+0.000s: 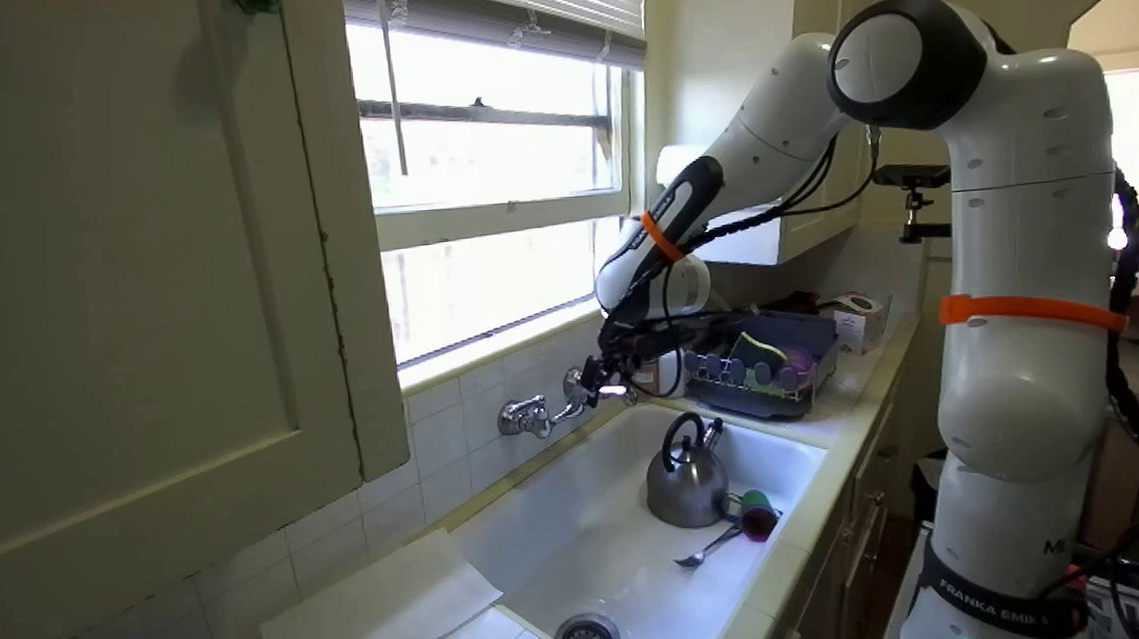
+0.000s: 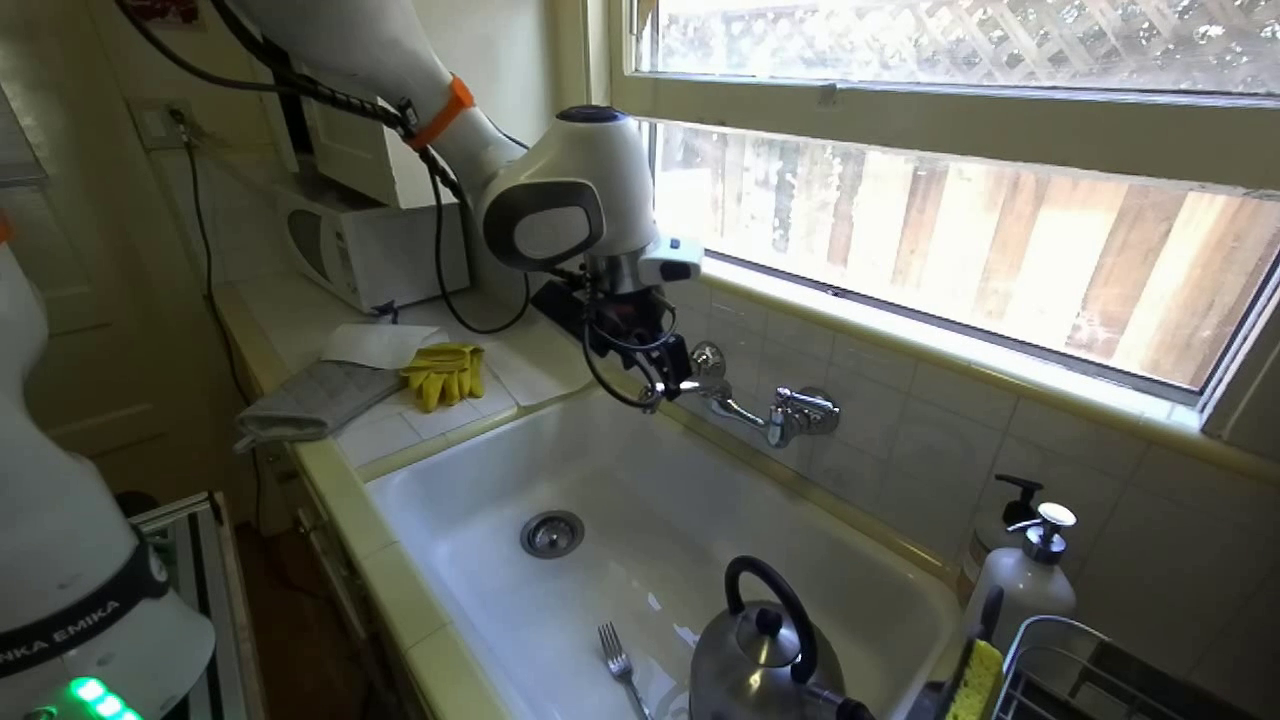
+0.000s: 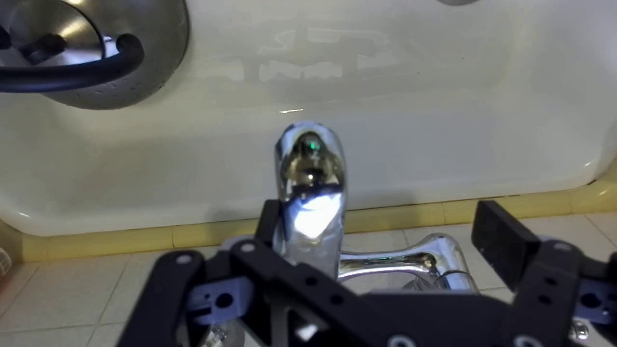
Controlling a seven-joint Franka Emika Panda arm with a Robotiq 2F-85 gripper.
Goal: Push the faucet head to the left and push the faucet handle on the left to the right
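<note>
The chrome faucet head points out over the sink in the wrist view. It also shows in both exterior views. My gripper is open around the faucet head, with one finger close against its side and the other well apart; I cannot tell if that finger touches. It hangs at the faucet in both exterior views. A chrome faucet arm runs toward the far finger. Chrome handle fittings sit at the wall in both exterior views. The gripper partly hides the faucet body.
A steel kettle stands in the white sink, near a cup and a fork. A dish rack and soap bottles stand beyond one end. Yellow gloves lie at the other. The window ledge runs above.
</note>
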